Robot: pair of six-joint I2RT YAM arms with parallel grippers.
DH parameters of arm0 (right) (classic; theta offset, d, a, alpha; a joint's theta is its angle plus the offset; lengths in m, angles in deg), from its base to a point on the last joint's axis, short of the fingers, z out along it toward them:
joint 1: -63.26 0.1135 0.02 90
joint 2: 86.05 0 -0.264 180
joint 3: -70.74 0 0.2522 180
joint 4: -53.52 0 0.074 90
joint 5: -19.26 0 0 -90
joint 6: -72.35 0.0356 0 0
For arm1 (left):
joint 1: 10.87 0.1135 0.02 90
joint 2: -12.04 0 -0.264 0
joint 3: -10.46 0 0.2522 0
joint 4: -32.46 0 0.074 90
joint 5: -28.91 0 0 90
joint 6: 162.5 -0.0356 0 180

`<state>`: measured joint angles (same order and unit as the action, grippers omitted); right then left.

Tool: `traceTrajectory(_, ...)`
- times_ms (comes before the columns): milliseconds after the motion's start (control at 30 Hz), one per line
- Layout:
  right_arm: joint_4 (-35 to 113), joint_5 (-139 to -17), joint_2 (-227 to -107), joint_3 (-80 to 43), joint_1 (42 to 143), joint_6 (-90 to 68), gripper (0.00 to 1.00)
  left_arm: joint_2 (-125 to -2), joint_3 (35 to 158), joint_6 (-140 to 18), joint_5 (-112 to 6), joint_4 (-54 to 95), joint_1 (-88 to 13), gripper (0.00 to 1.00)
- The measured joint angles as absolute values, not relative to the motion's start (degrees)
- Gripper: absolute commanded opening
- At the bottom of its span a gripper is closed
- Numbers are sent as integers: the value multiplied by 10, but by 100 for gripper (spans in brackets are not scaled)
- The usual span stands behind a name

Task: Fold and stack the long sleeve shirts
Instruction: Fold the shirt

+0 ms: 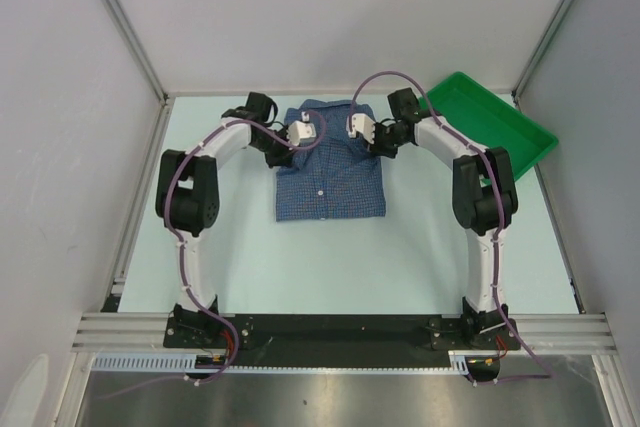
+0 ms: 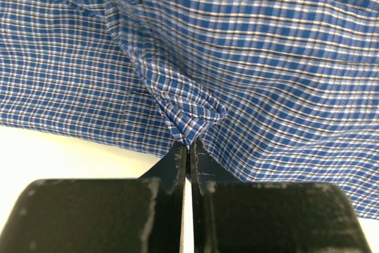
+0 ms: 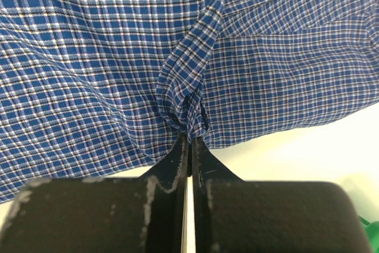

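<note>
Top external: both jaws tight on blue shirt (image 1: 330, 182), green tray (image 1: 490, 122) nearby.

The pale mint surface (image 1: 300, 257) carries two things. A folded blue checked shirt (image 1: 330, 182) lies on it at about 12 o'clock from the middle, with its collar toward the far wall, its button row running toward 6 o'clock and its near edge straight across. A green tray (image 1: 490, 122) sits at about 2 o'clock in the far right corner, turned askew to the edges and apart from the shirt. In both wrist views the cloth's border meets bare pale surface.
</note>
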<state>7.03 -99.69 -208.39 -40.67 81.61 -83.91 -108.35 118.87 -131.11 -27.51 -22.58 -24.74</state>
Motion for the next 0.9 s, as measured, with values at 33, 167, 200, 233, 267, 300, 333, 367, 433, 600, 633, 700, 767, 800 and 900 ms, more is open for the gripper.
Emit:
traceTrajectory(33, 65, -997, -2086, -410, 816, -841, 0, -1087, 1192, -1307, -278, -225, -248, 3)
traceTrajectory(167, 51, -997, -2086, -417, 815, -848, 5, -1090, 1203, -1295, -284, -222, -249, 6)
traceTrajectory(200, 48, -996, -2087, -419, 815, -850, 16, -1090, 1204, -1294, -286, -221, -250, 8)
traceTrajectory(233, 45, -996, -2087, -420, 815, -852, 22, -1091, 1205, -1293, -287, -220, -250, 16)
traceTrajectory(267, 40, -995, -2088, -421, 815, -854, 28, -1091, 1205, -1290, -291, -219, -251, 20)
traceTrajectory(300, 36, -992, -2088, -422, 815, -856, 47, -1092, 1205, -1288, -295, -219, -252, 26)
traceTrajectory(333, 32, -989, -2088, -422, 815, -856, 55, -1093, 1206, -1284, -298, -219, -252, 39)
traceTrajectory(367, 26, -985, -2088, -423, 815, -856, 61, -1095, 1208, -1279, -300, -219, -252, 44)
traceTrajectory(433, 15, -975, -2088, -423, 814, -857, 75, -1097, 1212, -1264, -308, -218, -250, 58)
traceTrajectory(600, -13, -951, -2083, -426, 804, -827, 84, -1094, 1232, -1186, -307, -210, -226, 79)
traceTrajectory(633, -23, -949, -2079, -430, 800, -811, 83, -1088, 1233, -1166, -302, -209, -215, 80)
traceTrajectory(700, -47, -950, -2065, -436, 791, -769, 80, -1067, 1226, -1127, -288, -209, -193, 80)
traceTrajectory(767, -69, -962, -2043, -438, 783, -717, 77, -1029, 1200, -1094, -269, -209, -175, 80)
traceTrajectory(800, -84, -977, -2029, -438, 777, -678, 72, -999, 1172, -1074, -260, -202, -165, 81)
traceTrajectory(900, -101, -1037, -2000, -430, 757, -565, 66, -905, 1067, -1013, -221, -195, -155, 81)
